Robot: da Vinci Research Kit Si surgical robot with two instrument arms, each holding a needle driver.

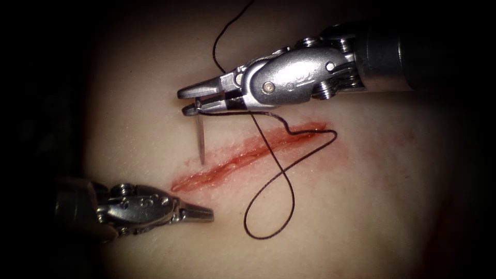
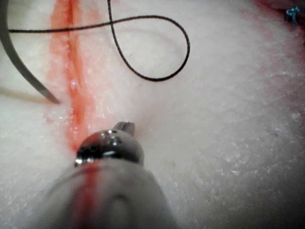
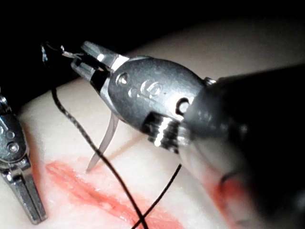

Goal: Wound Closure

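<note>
My right tool (image 1: 183, 102) comes in from the upper right, its jaws shut on the curved needle (image 1: 200, 135) near its tail end. The needle hangs downward. Its tip meets the tissue (image 1: 361, 206) just left of the cut (image 1: 243, 157); I cannot tell whether it has pierced the surface. The needle (image 3: 107, 143) and the right tool (image 3: 78, 55) show close up in the right wrist view. Dark thread (image 1: 268, 217) runs from the needle's tail, crosses the cut and lies in a loop on its right side. My left tool (image 1: 209, 213) hovers at the cut's lower left end, shut and holding nothing.
Red fluid (image 1: 310, 135) stains the cut's edges and the tissue to its right. In the left wrist view the needle's tip (image 2: 53, 99) sits beside the red line, with the thread loop (image 2: 157, 76) lying beyond it. The left tool (image 3: 21, 191) shows in the right wrist view.
</note>
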